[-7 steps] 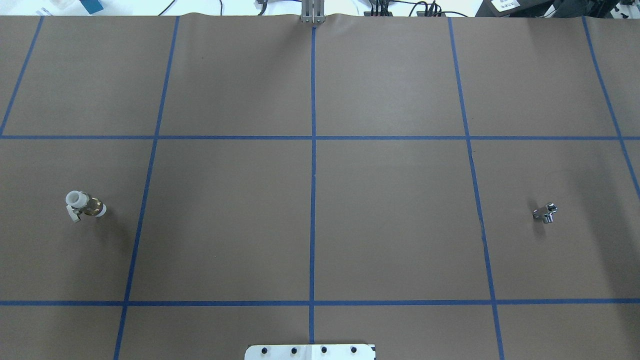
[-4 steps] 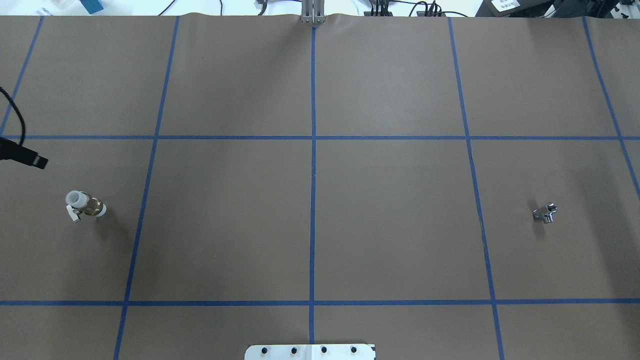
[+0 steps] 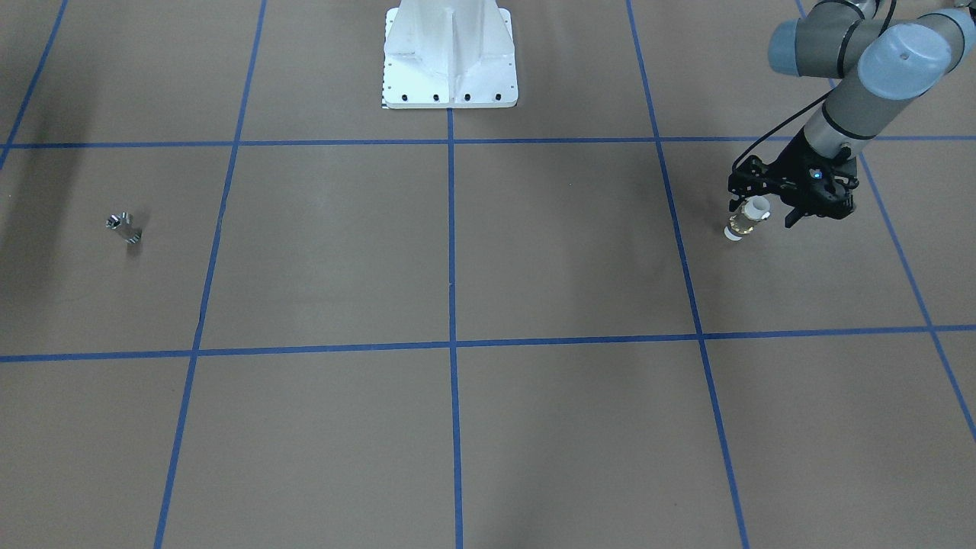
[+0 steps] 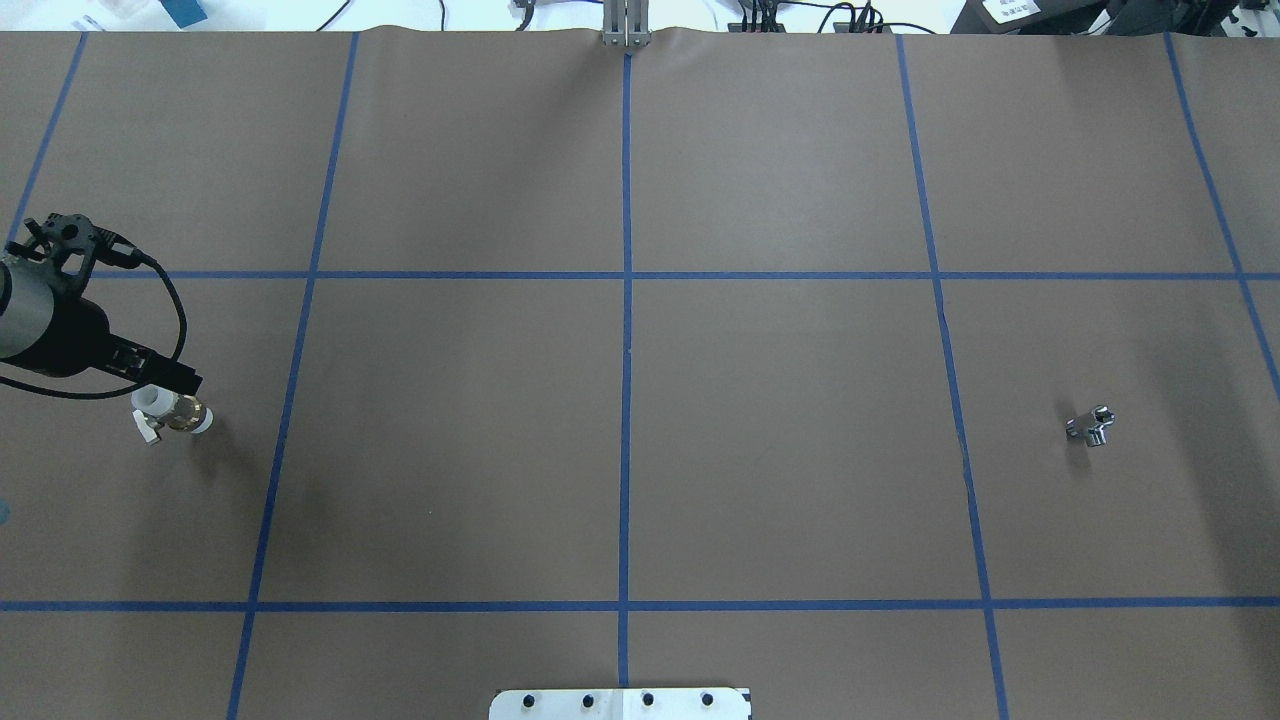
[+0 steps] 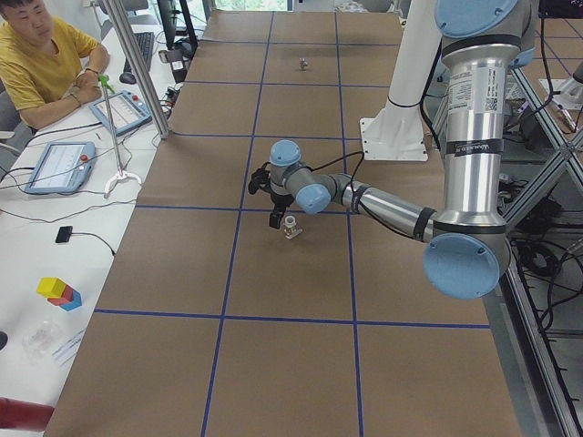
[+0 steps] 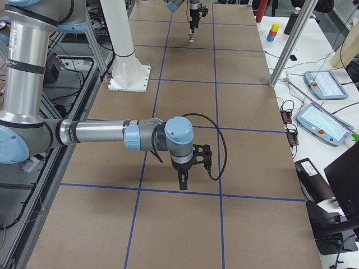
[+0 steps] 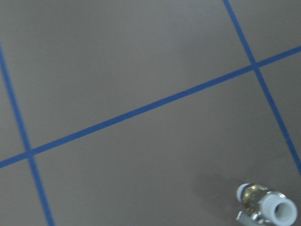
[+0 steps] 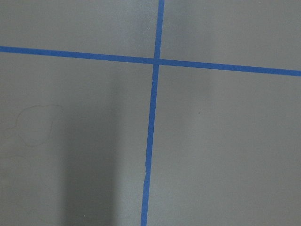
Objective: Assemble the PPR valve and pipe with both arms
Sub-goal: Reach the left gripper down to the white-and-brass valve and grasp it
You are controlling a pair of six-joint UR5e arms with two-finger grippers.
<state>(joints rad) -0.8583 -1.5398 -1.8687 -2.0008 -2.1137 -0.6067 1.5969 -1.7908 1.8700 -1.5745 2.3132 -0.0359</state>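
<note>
left gripper [image 3: 761, 213]: jaws apart, hanging over the valve [image 3: 744, 222]. in the front view one finger shows on either side of its raised white end. no contact that i can make out

valve lies far out on the robot's left on the brown table [image 4: 640, 450]. it looks tipped up on its small lever tab, with the open end higher

right gripper [image 6: 182, 185]: seen only from the side camera, pointing down over the table. cannot tell whether its jaws are apart or together. its wrist camera shows table and blue tape lines [image 8: 151, 141], and the pipe is not in it

pipe [image 4: 1092, 427] sits alone far out on the robot's right, well apart from the valve

risks, as i judge them:
- the valve is round and propped on a tab, so if one finger lands first it may roll or pivot out of the jaws
- a grip over the open end would cover the socket the pipe needs
- a skewed grip would leave the bore pointing off-line for mating
- the pipe is tiny, shiny and low, so fingers could scrape the table or flick it away
- with the pipe out of the right wrist view, that approach may start off target
- if the two axes don't line up at the meeting point, the parts could jam or get knocked loose
</note>
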